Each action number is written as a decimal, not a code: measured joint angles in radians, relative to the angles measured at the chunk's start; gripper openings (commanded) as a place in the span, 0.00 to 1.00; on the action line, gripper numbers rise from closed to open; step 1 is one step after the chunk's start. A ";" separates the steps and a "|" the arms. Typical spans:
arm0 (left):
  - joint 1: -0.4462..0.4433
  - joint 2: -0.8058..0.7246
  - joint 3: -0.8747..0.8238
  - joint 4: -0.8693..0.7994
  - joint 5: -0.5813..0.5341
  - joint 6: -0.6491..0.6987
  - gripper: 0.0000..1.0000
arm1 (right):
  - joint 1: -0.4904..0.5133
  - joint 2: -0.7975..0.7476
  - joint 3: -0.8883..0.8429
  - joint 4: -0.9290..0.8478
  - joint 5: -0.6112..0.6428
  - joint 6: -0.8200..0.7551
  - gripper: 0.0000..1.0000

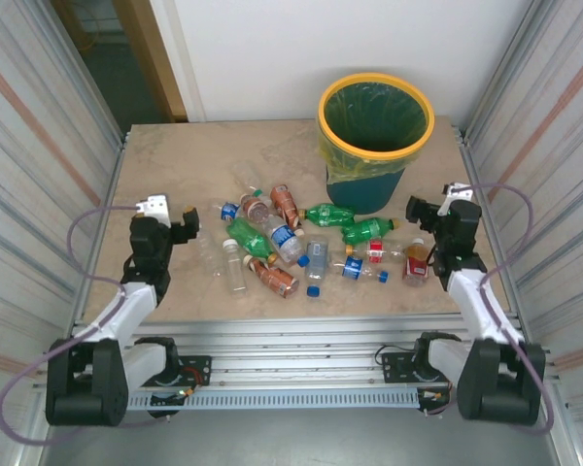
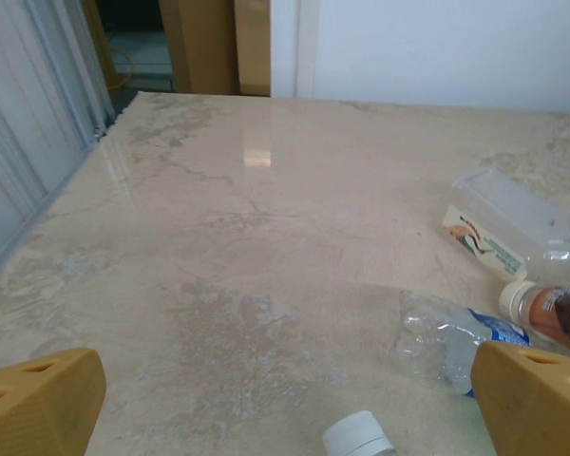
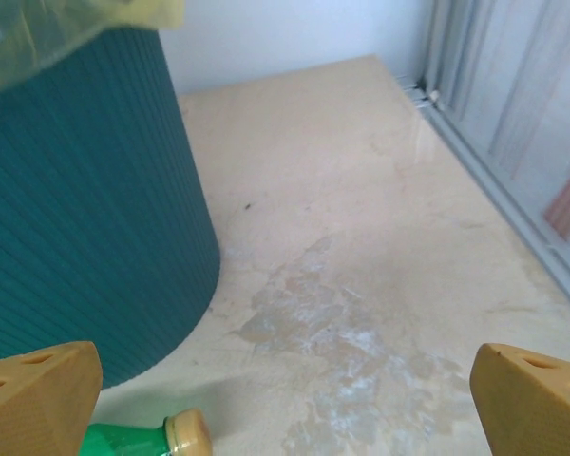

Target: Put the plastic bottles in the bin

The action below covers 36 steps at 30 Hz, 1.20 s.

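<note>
Top external: first pick pending. Left gripper [image 1: 187,225] and right gripper [image 1: 415,210] gape empty, flanking the plastic bottles [image 1: 272,243] at the table's [image 1: 175,160] middle. Next, probably, clamp one for the bin [image 1: 369,184].

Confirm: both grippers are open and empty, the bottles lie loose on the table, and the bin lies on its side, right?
Not the bin: it stands upright, mouth up, as the top view shows. The left gripper and right gripper are open and empty, and the bottles lie loose on the table.
</note>
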 measured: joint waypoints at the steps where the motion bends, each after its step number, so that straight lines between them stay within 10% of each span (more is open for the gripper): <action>1: 0.000 -0.025 0.000 -0.018 -0.009 -0.011 0.99 | -0.001 -0.038 0.002 -0.041 0.008 0.016 0.98; 17: 0.000 -0.147 0.043 -0.291 -0.087 -0.229 0.99 | 0.018 -0.203 0.133 -0.855 0.023 0.391 1.00; 36: 0.000 -0.146 0.043 -0.323 -0.087 -0.260 0.99 | 0.165 0.148 0.180 -0.967 0.062 0.461 0.84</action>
